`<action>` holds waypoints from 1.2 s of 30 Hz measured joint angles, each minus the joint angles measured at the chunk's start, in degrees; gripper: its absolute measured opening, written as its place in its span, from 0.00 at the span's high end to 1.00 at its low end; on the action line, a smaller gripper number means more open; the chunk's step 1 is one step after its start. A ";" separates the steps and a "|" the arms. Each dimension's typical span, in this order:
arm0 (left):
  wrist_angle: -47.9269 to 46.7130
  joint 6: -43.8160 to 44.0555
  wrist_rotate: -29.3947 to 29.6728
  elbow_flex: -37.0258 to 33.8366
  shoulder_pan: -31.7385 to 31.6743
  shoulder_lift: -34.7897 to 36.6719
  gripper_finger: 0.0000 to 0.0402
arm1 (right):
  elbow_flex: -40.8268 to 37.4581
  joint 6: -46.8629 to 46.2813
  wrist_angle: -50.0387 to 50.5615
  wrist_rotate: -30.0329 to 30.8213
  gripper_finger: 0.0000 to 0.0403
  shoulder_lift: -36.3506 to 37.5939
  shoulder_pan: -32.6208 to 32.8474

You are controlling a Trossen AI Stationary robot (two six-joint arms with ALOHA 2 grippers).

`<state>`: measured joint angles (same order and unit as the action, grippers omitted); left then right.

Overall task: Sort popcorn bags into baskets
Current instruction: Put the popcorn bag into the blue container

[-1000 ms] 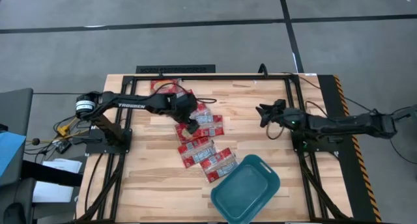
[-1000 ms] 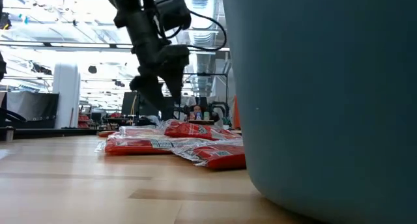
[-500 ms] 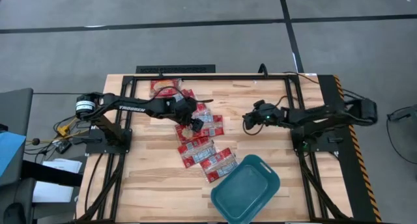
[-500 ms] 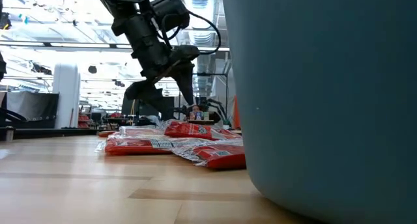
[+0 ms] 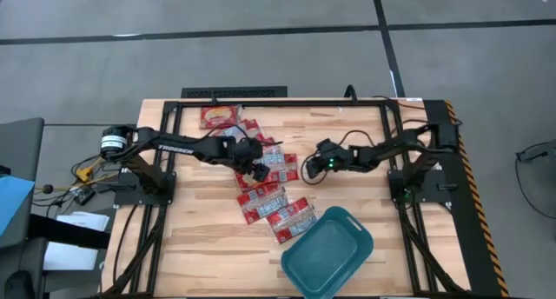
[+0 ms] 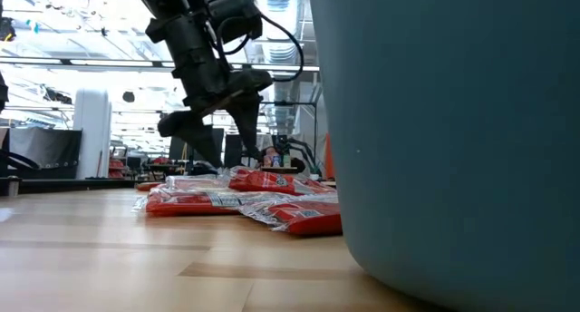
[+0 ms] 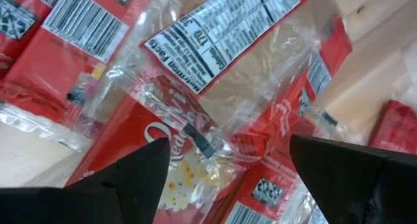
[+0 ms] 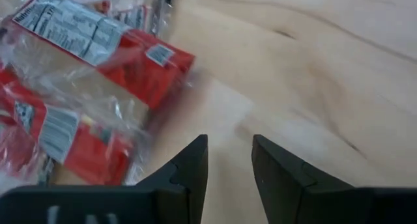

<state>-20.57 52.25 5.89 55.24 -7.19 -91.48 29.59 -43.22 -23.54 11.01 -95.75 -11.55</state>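
Note:
Several red popcorn bags (image 5: 269,195) with pale label panels lie flat in an overlapping pile mid-table, and one more bag (image 5: 219,116) lies apart near the far edge. The teal tub (image 5: 326,251) stands on the table's near side and fills the low view's right (image 6: 435,121). My left gripper (image 5: 258,167) hangs over the pile, open wide, with its fingers either side of a red bag (image 7: 189,139) without plainly touching it. My right gripper (image 5: 306,167) is low over bare wood at the pile's right edge, open by a narrow gap (image 8: 229,165), with bags (image 8: 85,61) just ahead.
A black metal frame (image 5: 278,102) runs around the table's far edge and sides, carrying both arm bases. Bare wood (image 5: 347,134) lies right of the pile and on the near left (image 5: 200,247). The tub is empty.
My right gripper has travelled toward the table's left, from near its base across to the pile's right edge, and come lower. My left gripper has stayed over the pile and kept its fingers wide open. The bags have not moved.

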 joint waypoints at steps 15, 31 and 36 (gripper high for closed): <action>1.29 -1.48 1.28 -0.12 -0.03 -2.75 0.24 | 6.35 0.32 0.15 -0.46 0.67 -5.75 0.63; 20.92 4.50 -2.22 -5.60 0.38 -7.19 0.32 | 6.28 1.03 -1.07 -2.74 0.68 -5.90 0.93; 21.20 5.49 -2.56 -5.66 0.21 -7.23 0.52 | 6.28 1.20 -0.99 -2.78 0.69 -5.90 0.85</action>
<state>0.62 57.74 3.33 49.58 -6.98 -98.72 35.88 -42.02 -24.53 8.23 -101.65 -10.70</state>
